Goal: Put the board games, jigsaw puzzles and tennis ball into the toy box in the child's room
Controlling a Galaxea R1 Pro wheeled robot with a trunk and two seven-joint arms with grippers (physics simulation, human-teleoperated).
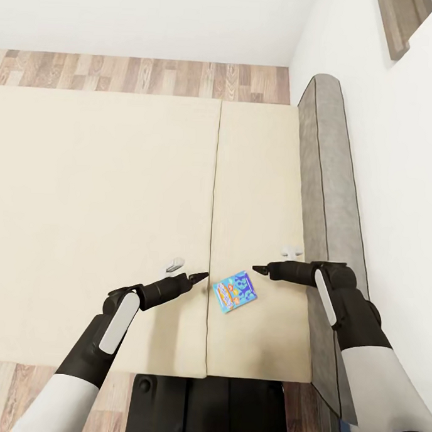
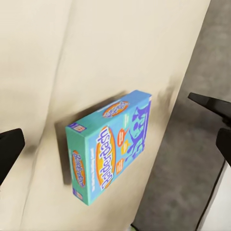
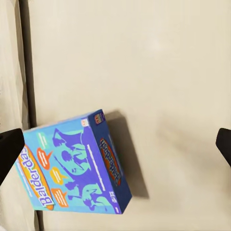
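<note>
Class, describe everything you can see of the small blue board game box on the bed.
The blue board game box is a flat, cardboard-looking rectangle with a turquoise-blue cover, an orange oval title reading "Balderdash", purple figures and darker blue sides. It lies closed, flat and askew on the beige mattress, beside the seam, between the left end effector and the right end effector. Neither touches it.

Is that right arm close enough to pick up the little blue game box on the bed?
Probably yes. The right gripper hovers just beside the blue game box, which lies flat on the beige bed with nothing on it or between them. Its jaws look open, flanking the box in the right wrist view.
</note>
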